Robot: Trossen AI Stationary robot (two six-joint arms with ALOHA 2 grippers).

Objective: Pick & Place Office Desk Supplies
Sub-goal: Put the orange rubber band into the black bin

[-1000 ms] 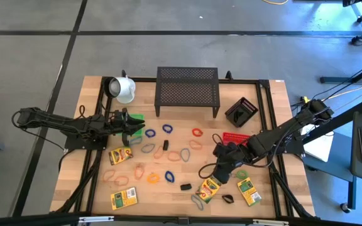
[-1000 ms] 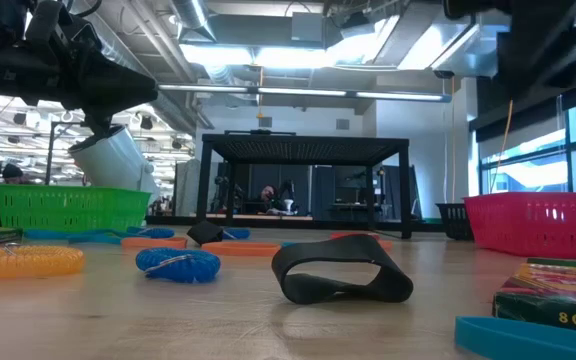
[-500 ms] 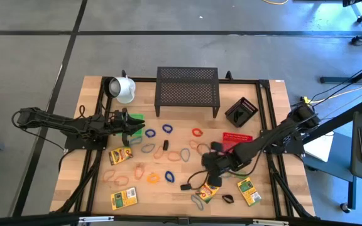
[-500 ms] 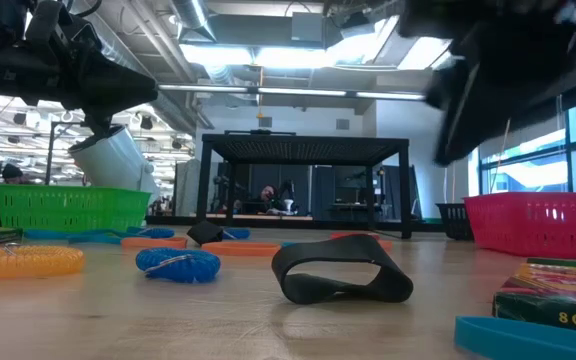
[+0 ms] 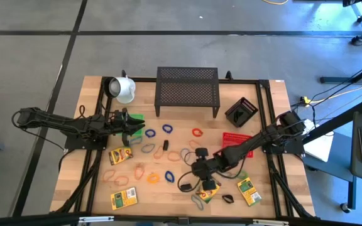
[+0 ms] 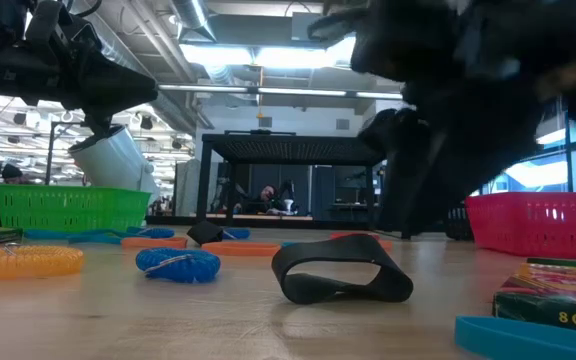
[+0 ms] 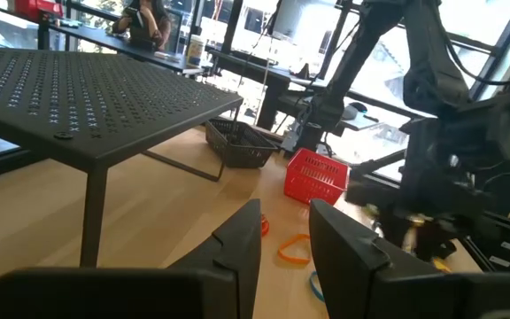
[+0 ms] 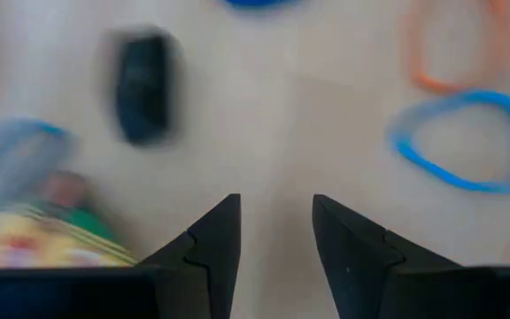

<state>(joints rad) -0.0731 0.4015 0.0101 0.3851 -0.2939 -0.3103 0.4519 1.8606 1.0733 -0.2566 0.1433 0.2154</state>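
While the left hand [image 5: 132, 127] waits by the green basket [image 5: 136, 117] on the left side of the counter [image 5: 181, 107], the right hand [image 5: 191, 173] hangs over the middle of the counter. Its two fingers [image 8: 216, 237] are apart, and nothing is between them. Bare wood shows in the gap. The left hand's fingers [image 7: 242, 242] are a little apart too, and they hold nothing.

Just beside the right hand lies a small black band [image 5: 185, 186]. A crayon box [image 5: 208, 190] lies close by, partly under the arm. Another crayon box [image 5: 248, 191] lies near the right edge. Two more are on the left side, one near the left hand [image 5: 119, 155] and one by the front edge [image 5: 124, 199].

Many loops lie flat on the wood between the two arms. A blue loop [image 5: 170, 176] is close to the right hand, and an orange loop [image 5: 153, 178] is next to it. A red loop [image 5: 197, 132] and two more blue loops [image 5: 167, 129] lie farther back. A grey loop [image 5: 197, 201] lies near the front edge, with another black band [image 5: 227, 198] nearby.

A white mug [image 5: 123, 90] lies on its side in the back left corner. A black rack [image 5: 187, 90] stands at the back. A small black basket [image 5: 241, 111] and a red basket [image 5: 236, 137] sit on the right side.
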